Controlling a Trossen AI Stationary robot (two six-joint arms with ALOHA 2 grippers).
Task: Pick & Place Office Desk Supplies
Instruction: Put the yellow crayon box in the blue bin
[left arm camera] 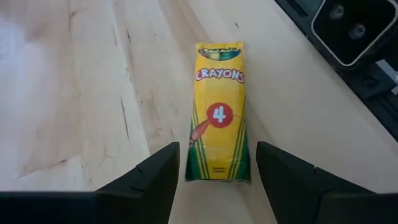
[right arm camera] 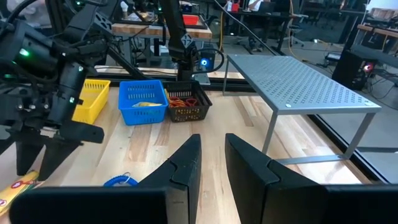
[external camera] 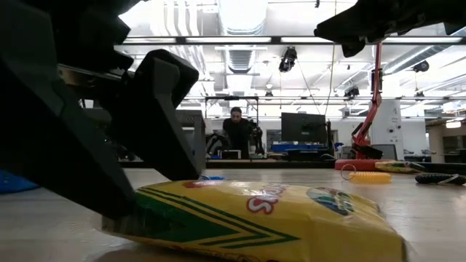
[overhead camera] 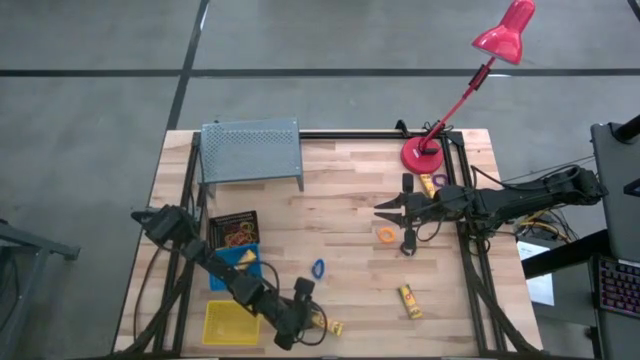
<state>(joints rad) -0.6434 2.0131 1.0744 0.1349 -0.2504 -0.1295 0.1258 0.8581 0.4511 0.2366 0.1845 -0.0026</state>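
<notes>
Yellow crayon pack (left arm camera: 217, 112) — flat on table, between open left hand (left arm camera: 214, 177) fingers

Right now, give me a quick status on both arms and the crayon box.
Left gripper low at the front table edge, jaws open astride the crayon box, not closed. Right gripper nearly closed, idle beside the lamp. Nothing in the way.

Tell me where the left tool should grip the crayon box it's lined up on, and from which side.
Grip the crayon box across its narrow width, on the two long side edges near the end closest to the left tool. It lies flat on the table, lengthwise between the open fingers, so coming straight down from above should work; its flat face offers no other hold.
</notes>
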